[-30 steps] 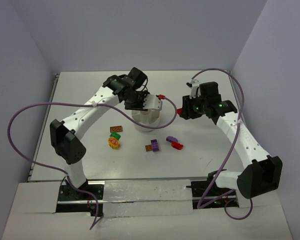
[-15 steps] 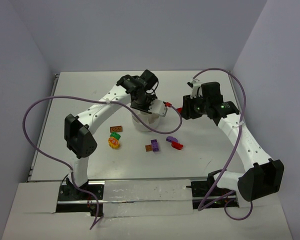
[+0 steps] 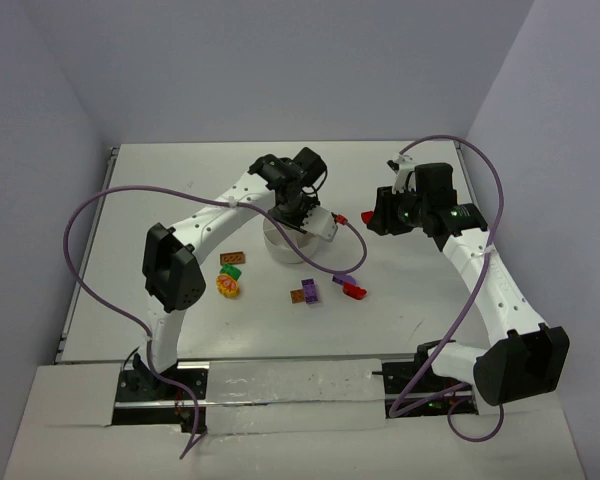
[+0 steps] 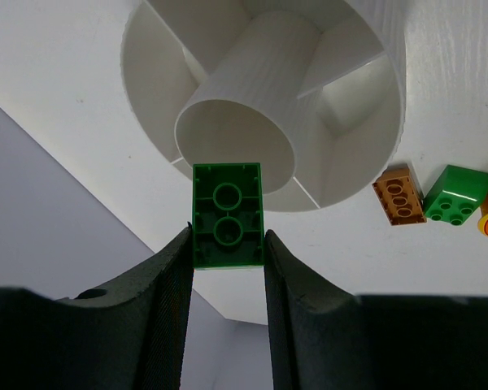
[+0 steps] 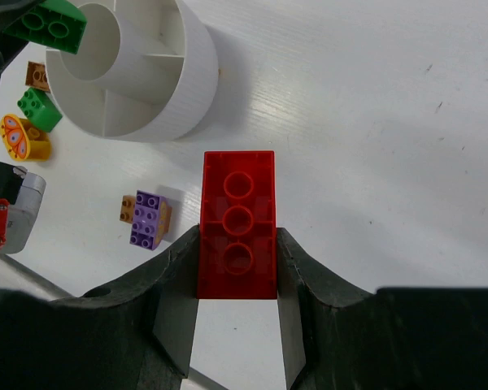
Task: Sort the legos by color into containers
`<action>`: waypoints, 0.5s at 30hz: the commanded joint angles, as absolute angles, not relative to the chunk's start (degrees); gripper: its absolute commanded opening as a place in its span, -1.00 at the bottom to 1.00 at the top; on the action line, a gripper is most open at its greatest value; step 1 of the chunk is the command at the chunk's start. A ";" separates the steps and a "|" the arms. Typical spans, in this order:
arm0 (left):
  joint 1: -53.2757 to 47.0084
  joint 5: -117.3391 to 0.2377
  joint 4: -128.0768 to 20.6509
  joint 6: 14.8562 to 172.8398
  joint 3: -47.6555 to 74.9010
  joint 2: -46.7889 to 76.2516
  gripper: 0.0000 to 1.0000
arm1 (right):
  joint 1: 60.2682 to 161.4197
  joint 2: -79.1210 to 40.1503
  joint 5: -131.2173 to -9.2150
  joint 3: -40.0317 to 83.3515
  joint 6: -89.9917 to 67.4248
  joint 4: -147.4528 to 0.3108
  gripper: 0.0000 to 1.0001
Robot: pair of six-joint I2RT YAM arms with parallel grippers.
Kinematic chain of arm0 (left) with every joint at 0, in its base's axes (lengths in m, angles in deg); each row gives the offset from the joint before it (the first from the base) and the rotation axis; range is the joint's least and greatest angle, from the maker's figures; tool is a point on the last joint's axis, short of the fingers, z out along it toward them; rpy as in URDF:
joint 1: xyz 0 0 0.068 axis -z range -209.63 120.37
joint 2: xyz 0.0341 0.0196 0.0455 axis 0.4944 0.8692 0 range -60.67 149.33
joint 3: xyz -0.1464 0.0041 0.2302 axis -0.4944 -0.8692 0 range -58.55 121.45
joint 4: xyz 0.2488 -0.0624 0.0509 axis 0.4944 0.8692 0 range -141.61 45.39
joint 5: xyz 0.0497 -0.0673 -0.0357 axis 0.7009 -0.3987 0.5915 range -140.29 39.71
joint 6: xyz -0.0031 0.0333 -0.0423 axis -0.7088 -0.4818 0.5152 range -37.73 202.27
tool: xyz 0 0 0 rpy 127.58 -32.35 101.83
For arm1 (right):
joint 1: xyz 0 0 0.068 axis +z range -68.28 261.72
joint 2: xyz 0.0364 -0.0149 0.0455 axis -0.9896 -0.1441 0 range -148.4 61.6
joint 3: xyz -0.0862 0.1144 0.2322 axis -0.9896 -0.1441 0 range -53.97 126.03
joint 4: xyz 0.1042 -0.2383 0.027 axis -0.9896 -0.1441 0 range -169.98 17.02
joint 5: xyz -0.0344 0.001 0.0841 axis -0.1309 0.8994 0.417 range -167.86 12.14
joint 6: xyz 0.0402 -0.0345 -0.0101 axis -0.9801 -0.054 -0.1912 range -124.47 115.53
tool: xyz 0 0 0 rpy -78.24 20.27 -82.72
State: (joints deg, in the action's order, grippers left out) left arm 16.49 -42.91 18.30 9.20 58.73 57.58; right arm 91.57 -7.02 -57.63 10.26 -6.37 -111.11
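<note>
My left gripper [image 4: 226,244] is shut on a green brick [image 4: 226,215] and holds it just above the white divided dish [image 4: 342,122], near the rim of its round centre well. It also shows in the top view [image 3: 292,218] over the dish [image 3: 280,250]. My right gripper [image 5: 237,244] is shut on a long red brick [image 5: 237,226] and holds it above the table, right of the dish [image 5: 191,89]. In the top view it [image 3: 370,218] is level with the dish. The dish compartments that show look empty.
Loose bricks lie near the dish: a brown-orange one [image 3: 232,259], a green one [image 3: 231,271] and a round yellow-and-red one [image 3: 228,286] to the left; a purple-on-brown pair [image 3: 306,291], a purple one [image 3: 343,280] and a red one [image 3: 355,291] in front.
My left gripper has come lower over the dish with the green brick. My right gripper has drifted slightly right with the red brick.
</note>
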 commanded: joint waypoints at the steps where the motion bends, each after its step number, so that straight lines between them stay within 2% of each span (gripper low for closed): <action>1: 17.16 -43.03 19.41 7.44 61.74 58.19 -0.56 | 91.12 -5.03 -56.59 10.48 -6.75 -109.36 -1.00; 5: 17.48 -42.77 18.80 7.01 60.90 58.24 -0.49 | 90.86 -5.11 -56.15 10.48 -6.75 -109.36 -1.00; 10: 17.73 -41.52 18.26 7.12 60.90 58.84 -0.19 | 90.77 -5.20 -55.88 10.35 -6.75 -109.27 -1.00; 12: 17.74 -41.11 17.57 7.34 61.12 59.03 0.04 | 90.77 -5.24 -55.71 10.36 -6.80 -109.36 -1.00; 14: 17.74 -40.91 17.04 7.45 61.82 58.95 0.40 | 90.71 -5.29 -55.68 10.27 -6.75 -109.36 -1.00; 15: 17.74 -40.97 16.86 7.39 62.23 58.94 0.43 | 90.77 -5.29 -55.62 10.27 -6.75 -109.36 -1.00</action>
State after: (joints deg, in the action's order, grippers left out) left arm 17.28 -41.37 18.02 8.07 58.87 58.43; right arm 91.17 -6.98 -56.68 10.20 -6.38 -111.11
